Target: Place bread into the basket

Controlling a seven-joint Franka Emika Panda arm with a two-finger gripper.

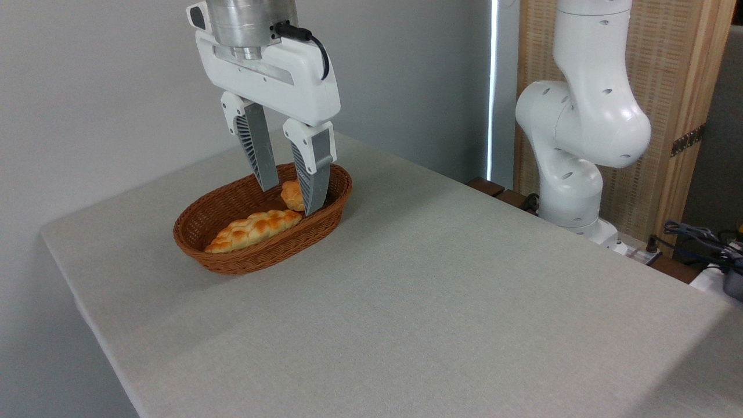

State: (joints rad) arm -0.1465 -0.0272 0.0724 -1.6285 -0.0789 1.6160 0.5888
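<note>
i see the bun (292, 194) lying inside the basket (244, 262), just behind my gripper (291, 200), fingers apart, holding nothing.

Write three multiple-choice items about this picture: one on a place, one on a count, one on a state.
1. Where is the small round bun?
A. on the table
B. in the basket
C. between the tool's fingers

2. How many breads lie in the basket?
A. one
B. two
C. three

3. How is the tool?
A. open, holding nothing
B. shut on the bun
C. shut on the braided loaf

Key: 1 B, the bun sits at the basket's far end. 2 B, bun and braided loaf. 3 A, the fingers stand apart with a free gap.
</note>
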